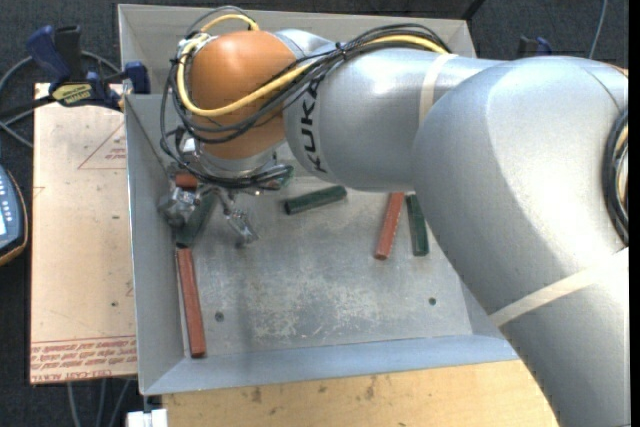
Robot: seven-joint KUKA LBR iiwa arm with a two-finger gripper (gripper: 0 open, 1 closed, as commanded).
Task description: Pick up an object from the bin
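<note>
My gripper (212, 218) hangs under the arm's wrist at the bin's left side, low over the floor, and its two metal fingertips stand apart, so it is open. A short dark green piece (193, 225) lies by the left fingertip (181, 206), touching or almost touching it; I cannot tell whether it sits between the fingers. Just below it, a long red-brown stick (190, 301) lies along the bin's left wall. A dark green stick (315, 200) lies to the right of the gripper.
A red-brown stick (388, 225) and a dark green stick (417, 226) lie side by side right of the bin's middle. The arm's bulk covers the bin's back and right parts. The left wall is close to the gripper.
</note>
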